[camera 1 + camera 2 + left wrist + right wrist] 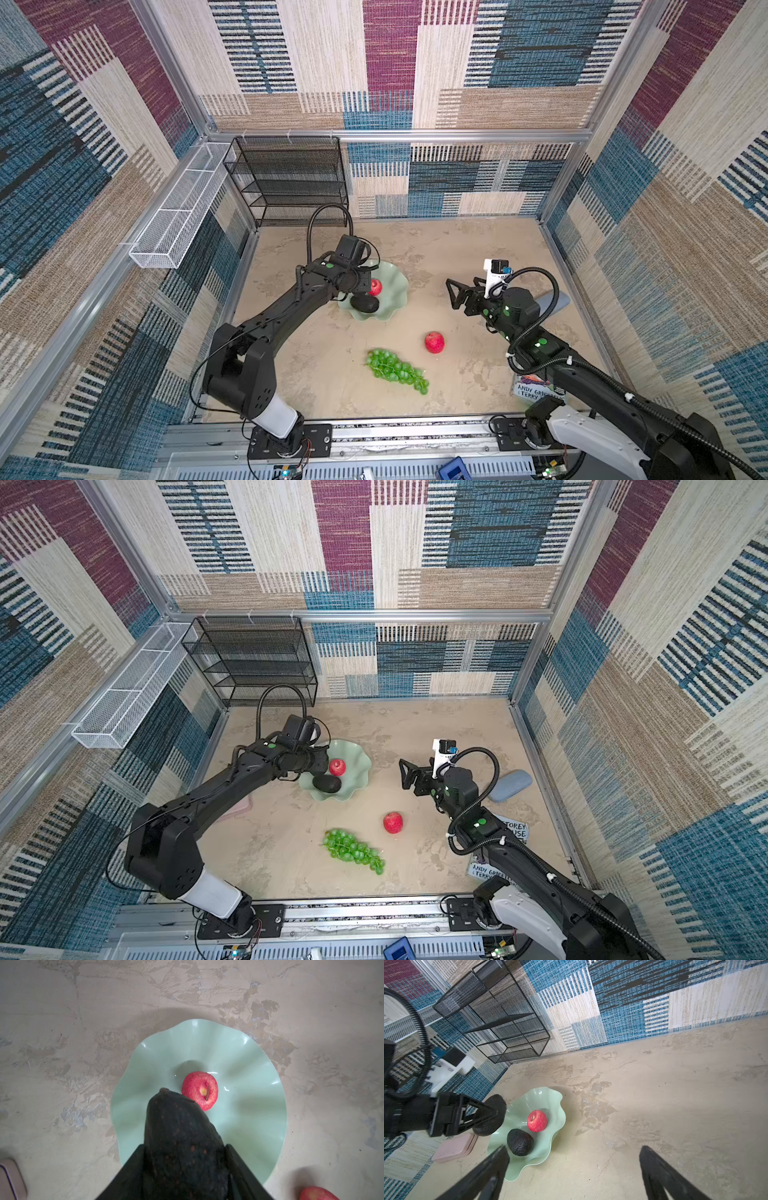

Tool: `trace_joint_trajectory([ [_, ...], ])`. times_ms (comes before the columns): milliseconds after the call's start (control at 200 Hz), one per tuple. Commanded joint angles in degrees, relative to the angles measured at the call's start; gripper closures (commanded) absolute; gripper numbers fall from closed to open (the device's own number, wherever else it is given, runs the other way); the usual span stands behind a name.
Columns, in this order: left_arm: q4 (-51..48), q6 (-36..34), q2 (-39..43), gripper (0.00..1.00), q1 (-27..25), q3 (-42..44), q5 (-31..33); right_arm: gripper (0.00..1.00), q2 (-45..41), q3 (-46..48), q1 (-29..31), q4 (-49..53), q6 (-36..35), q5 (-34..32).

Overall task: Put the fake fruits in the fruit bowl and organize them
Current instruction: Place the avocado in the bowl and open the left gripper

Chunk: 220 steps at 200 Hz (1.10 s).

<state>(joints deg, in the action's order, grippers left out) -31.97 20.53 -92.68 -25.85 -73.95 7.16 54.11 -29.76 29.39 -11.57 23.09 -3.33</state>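
My left gripper (185,1148) is shut on a dark pebbly avocado (178,1126) and holds it over the near-left rim of the pale mint fruit bowl (249,1105). The right wrist view shows that grip from the side, the avocado (488,1128) hanging above the rim. Inside the bowl (392,282) lie a red apple (375,286) and a second avocado (365,304). On the table in front of the bowl sit another red apple (434,342) and a bunch of green grapes (397,370). My right gripper (452,294) hovers open and holds nothing, to the right of the bowl.
A black mesh shelf (291,178) stands at the back left, with a white mesh basket (183,208) on the left wall. A pink case (454,1148) lies left of the bowl. A grey-blue case (510,785) and a book (490,870) lie near the right arm.
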Motion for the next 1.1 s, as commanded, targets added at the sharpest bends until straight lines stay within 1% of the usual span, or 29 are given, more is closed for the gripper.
trace_joint_trajectory([
  [0, 0.45, -2.16, -3.51, 0.49, 0.78, -3.03, 1.36, 0.0, -0.45, -0.52, 0.02, 0.29, 0.3, 0.87],
  [145, 1.14, -2.39, -7.09, 0.49, 1.64, -5.22, 1.48, 0.0, -0.16, -0.83, -0.03, 0.41, -0.15, 0.8],
  [245, -0.6, -2.44, -10.29, 0.49, 2.11, -7.8, 1.96, 0.0, 0.3, -1.09, 0.02, 0.24, -0.32, 0.78],
  [426, -1.6, -2.35, -14.67, 0.48, 2.53, -10.36, 0.67, 0.0, 1.0, -1.34, -0.02, 0.15, -0.53, 0.88],
  [506, -3.23, -2.28, -16.89, 0.48, 2.55, -11.94, 1.39, 0.0, 1.41, -1.68, -0.03, 0.45, -0.63, 0.82],
  [611, -4.56, -1.79, -18.78, 0.44, 2.76, -13.14, 1.36, 0.0, 1.64, -1.97, -0.01, 0.68, -0.83, 0.79],
  [701, -4.33, -1.39, -19.01, 0.36, 2.79, -13.18, 0.78, 0.0, 1.85, -2.08, -0.03, 1.09, -0.83, 0.7],
  [842, -4.83, -1.29, -18.53, 0.3, 2.92, -13.35, 0.47, 0.0, 2.07, -2.56, -0.03, 2.73, -0.81, 0.68],
  [957, -4.52, -1.01, -15.77, 0.27, 3.0, -12.88, 0.47, 0.0, 3.37, -3.91, 0.02, 7.24, -1.27, 2.7],
  [1027, -3.76, -0.68, -12.72, 0.27, 2.99, -12.16, 0.1, 0.03, 4.6, -4.21, 0.26, 10.56, -0.59, 4.91],
  [1097, -1.53, -0.26, -8.18, 0.27, 3.06, -10.42, -0.27, 0.05, 5.85, -4.43, 2.4, 15.05, 0.58, 3.8],
])
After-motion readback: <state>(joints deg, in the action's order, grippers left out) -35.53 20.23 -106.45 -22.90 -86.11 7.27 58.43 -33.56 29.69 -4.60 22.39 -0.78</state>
